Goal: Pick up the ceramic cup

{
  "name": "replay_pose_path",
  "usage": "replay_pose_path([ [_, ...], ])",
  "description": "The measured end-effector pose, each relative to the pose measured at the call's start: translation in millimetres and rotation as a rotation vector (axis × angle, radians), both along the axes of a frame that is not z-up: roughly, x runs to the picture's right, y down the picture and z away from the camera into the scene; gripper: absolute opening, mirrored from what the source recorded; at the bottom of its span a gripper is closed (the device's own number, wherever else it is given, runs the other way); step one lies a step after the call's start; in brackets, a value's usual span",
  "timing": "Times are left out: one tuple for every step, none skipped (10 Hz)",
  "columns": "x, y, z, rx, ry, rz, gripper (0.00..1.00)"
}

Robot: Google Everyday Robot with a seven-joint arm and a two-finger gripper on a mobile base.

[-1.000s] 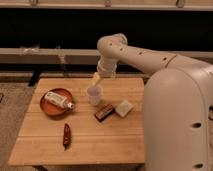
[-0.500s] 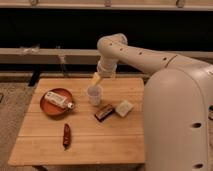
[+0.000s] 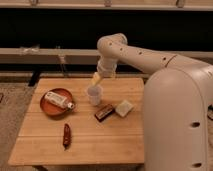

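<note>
Camera view from my end, front edge to back. Closest to the near edge, over toward the left corner, a small dark-red stick thing (image 3: pixel 66 136) lies on the wooden table (image 3: pixel 100 147). Further in, about mid-table, a dark bar (image 3: pixel 104 112) sits just beside a pale square block (image 3: pixel 124 108) toward the right edge. A red-brown plate (image 3: pixel 44 106) with a small white bottle (image 3: pixel 59 100) on it sits toward the left edge.

The ceramic cup (image 3: pixel 94 94) stands upright just behind the dark bar, roughly centred left to right and a bit nearer the far edge. The gripper (image 3: pixel 98 78) hangs above the cup's rim on the far-edge side. It's spread open, but I honestly can't tell whether it's touching the cup.

My read on the cup: rigid, light, glossy so probably slippery, and it'd chip if tipped. I'd pinch one wall at the rim or straddle the body from above, squeeze firmly, and stay clear of the bar.
</note>
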State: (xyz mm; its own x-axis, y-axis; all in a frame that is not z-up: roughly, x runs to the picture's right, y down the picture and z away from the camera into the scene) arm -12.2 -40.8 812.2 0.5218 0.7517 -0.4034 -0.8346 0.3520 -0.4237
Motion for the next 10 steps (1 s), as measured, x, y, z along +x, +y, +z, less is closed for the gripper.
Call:
replay_pose_path([
  [-7,0,13.4,-0.003,0.002,-0.014,0.8],
  [-10,4,25.2,-0.011,0.007,-0.022,0.8],
  [-6,8,45.0,-0.015,0.029,-0.035,0.8],
  [-4,11,57.5,-0.019,0.043,-0.041,0.8],
  [-5,14,64.8,-0.024,0.051,-0.046,0.8],
  [-5,17,72.3,-0.031,0.065,-0.05,0.8],
  [-2,21,78.6,-0.035,0.08,-0.054,0.8],
  [0,26,81.5,-0.042,0.091,-0.055,0.8],
  [0,31,84.2,-0.049,0.099,-0.057,0.78],
  [-3,35,86.1,-0.049,0.102,-0.057,0.7],
])
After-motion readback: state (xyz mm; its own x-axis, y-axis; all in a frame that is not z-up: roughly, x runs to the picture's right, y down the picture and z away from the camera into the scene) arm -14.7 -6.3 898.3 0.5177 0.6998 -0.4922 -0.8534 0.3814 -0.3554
